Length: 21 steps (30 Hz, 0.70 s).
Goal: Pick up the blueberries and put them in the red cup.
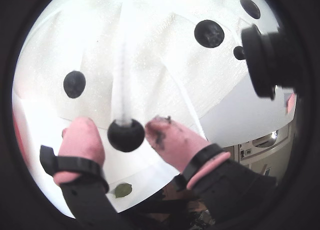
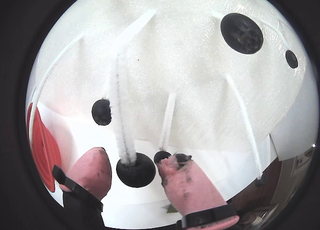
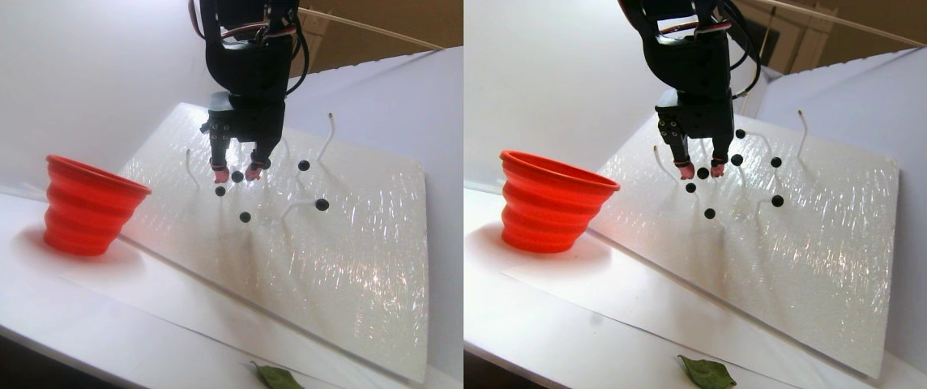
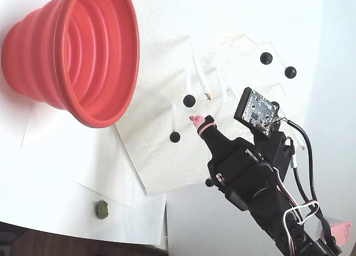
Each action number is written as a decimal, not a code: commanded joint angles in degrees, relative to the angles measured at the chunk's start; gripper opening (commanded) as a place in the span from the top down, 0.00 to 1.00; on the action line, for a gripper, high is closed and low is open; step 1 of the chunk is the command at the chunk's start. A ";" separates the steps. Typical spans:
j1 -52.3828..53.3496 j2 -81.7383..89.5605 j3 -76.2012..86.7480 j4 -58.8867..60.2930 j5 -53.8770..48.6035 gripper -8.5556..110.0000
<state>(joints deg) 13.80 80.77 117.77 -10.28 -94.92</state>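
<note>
Currently:
Fingers (image 1: 126, 132): held apart, bracketing one berry (image 1: 126, 135) on its white stem, not yet clamped.
Cup (image 3: 89, 204): stood left, clear of the board.

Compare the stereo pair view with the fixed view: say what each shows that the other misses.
Only the stereo pair shows the claw with both pink tips astride a blueberry. Only the fixed view shows a pink sticky note and the circuit board on the arm. Both show the red cup, a green leaf, the white textured board and scattered blueberries.
</note>
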 commanded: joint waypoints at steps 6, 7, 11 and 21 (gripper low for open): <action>0.70 1.32 -4.48 -1.67 -0.35 0.78; 0.70 1.32 -4.48 -1.67 -0.35 0.78; 0.53 1.32 -4.22 -1.67 -0.44 0.79; 0.44 1.41 -3.69 -1.76 -0.70 0.81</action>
<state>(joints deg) 13.80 80.77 117.77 -10.28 -94.92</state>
